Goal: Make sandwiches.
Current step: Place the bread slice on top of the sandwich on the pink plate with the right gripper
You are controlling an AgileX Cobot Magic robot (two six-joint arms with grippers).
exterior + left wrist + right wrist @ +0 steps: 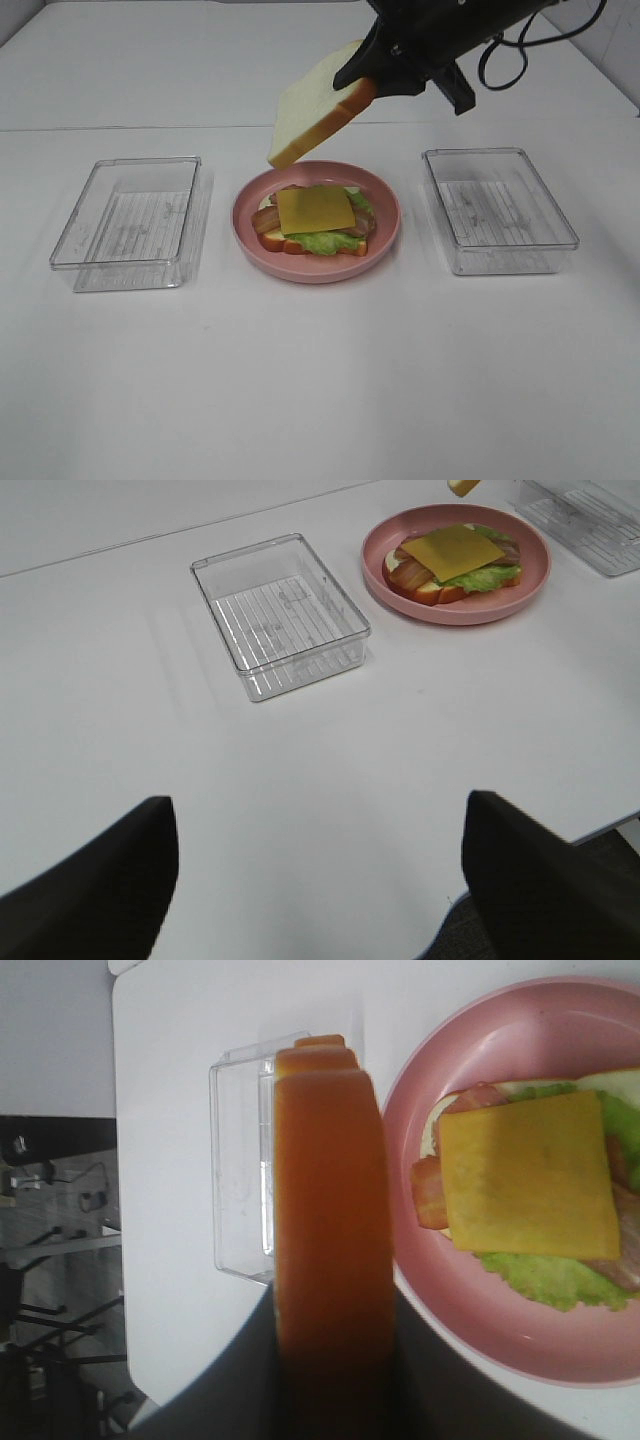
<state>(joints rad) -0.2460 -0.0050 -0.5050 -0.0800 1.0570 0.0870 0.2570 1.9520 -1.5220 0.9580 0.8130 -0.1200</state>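
With cheese (315,210), bacon (266,218) and lettuce (322,241) stacked on the plate (385,240) at centre frame, only the bread slice (312,103), pinched in the right gripper (368,80), remains; the left gripper (320,880) stands spread.

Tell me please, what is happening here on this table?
A robot is building a toy sandwich. The right gripper holds the top bread slice in the air above the pink plate. On the plate, the bottom bread, lettuce and bacon are already stacked, with the cheese slice on top. The left gripper waits open, away from the plate. Two clear containers stand empty beside the plate.
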